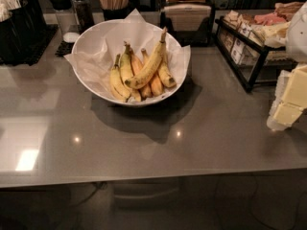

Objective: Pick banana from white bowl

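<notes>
A broad, glossy grey countertop (192, 138) is carrying a wide, shallow white bowl (91, 35) lined with crinkled paper. The pale, blocky gripper (289, 102) is hovering at the right edge; its grip state cannot be told. The long, curved, speckled yellow banana (148, 68) is lying inside the bowl.

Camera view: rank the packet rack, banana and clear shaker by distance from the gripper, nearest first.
The gripper is at the right edge, over the counter.
1. Packet rack: back right, closest.
2. Banana: centre, in the white bowl.
3. Clear shaker: back left, behind the bowl.
</notes>
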`<state>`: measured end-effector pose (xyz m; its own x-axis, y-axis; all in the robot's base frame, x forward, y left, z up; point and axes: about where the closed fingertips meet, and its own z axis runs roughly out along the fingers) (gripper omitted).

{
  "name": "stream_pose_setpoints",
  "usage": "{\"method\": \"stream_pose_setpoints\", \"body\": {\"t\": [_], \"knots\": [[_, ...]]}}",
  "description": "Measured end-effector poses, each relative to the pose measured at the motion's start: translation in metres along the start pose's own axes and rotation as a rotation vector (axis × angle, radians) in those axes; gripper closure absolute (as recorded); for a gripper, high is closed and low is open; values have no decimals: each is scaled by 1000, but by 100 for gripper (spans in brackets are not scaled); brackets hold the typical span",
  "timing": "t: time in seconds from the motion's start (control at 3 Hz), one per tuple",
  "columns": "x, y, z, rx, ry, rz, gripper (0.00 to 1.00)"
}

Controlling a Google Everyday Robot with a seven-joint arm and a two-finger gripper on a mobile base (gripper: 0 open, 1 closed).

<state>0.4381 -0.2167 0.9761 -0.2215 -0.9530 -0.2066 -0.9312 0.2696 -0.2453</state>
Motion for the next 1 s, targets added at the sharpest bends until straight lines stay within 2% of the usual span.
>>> {"method": "stream_pose_setpoints", "body": {"t": [0.33,0.67,1.0], "knots": [[0,0,0,0,0,0,0],[-12,-5,-5,10,-43,-70,0],[-57,-20,-5,-15,-167,-245,0]]}}
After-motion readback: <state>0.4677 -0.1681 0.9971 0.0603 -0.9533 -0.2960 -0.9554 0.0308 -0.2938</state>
